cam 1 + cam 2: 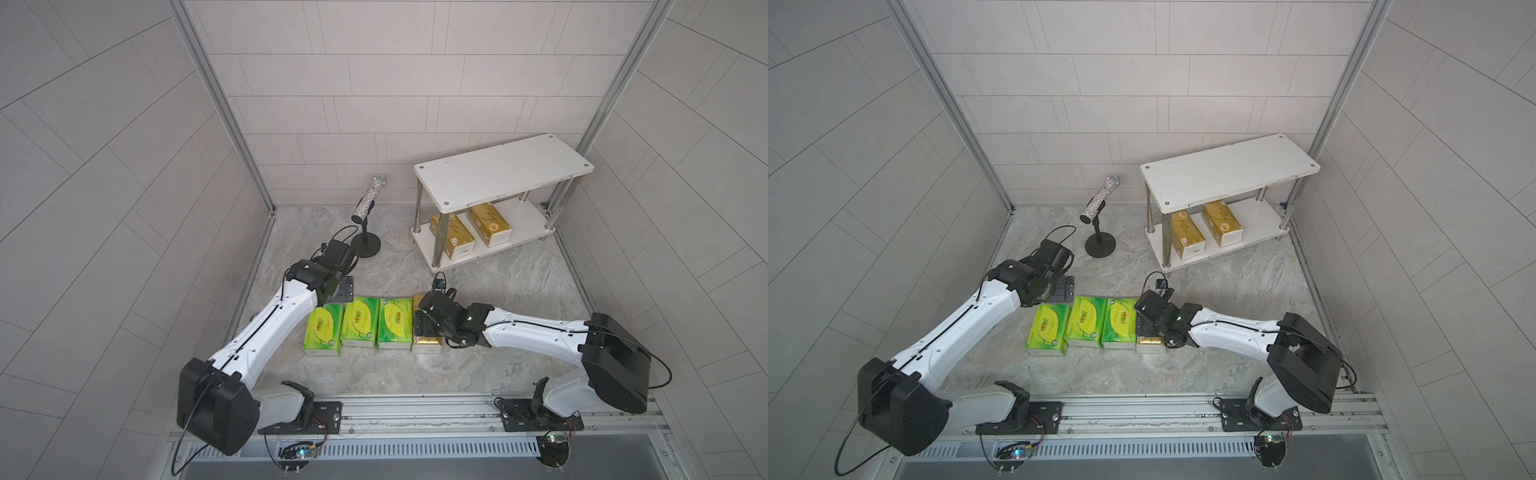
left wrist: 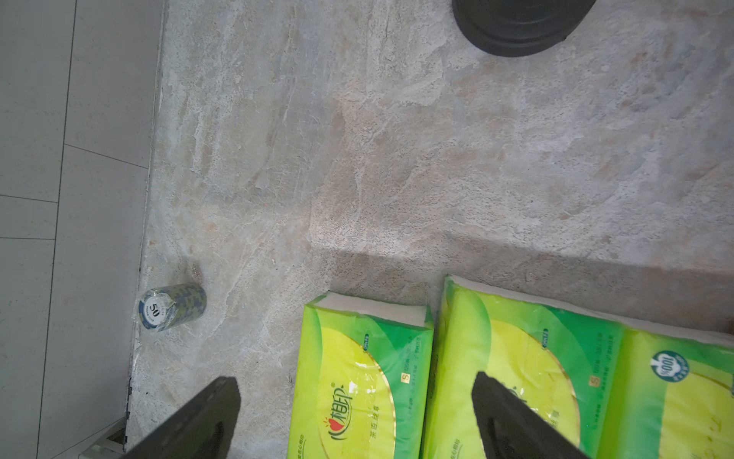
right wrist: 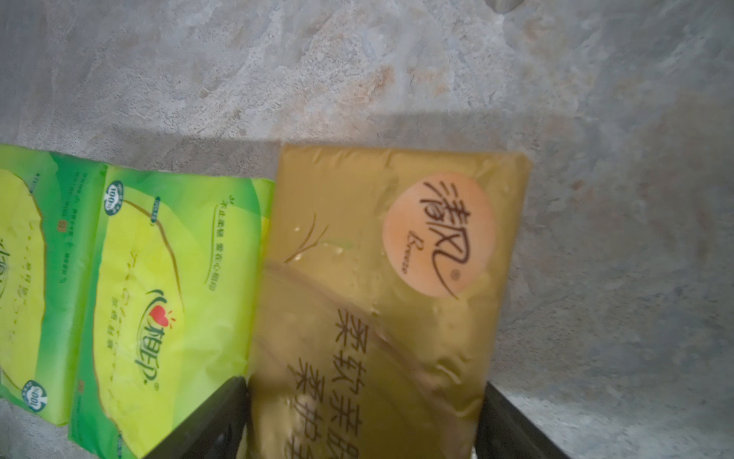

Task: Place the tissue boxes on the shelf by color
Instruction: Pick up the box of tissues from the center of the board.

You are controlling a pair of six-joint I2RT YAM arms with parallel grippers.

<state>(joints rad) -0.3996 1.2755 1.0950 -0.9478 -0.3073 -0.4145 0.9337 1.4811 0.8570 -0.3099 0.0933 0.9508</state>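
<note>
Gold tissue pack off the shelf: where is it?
In both top views the gold pack lies right of the green packs, straddled by the right gripper.

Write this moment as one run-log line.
left hand open above green packs | right hand clasps gold pack on floor | shelf: two gold packs on lower board

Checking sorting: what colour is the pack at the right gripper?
Gold pack, orange round logo; clearest in right wrist view.
</note>
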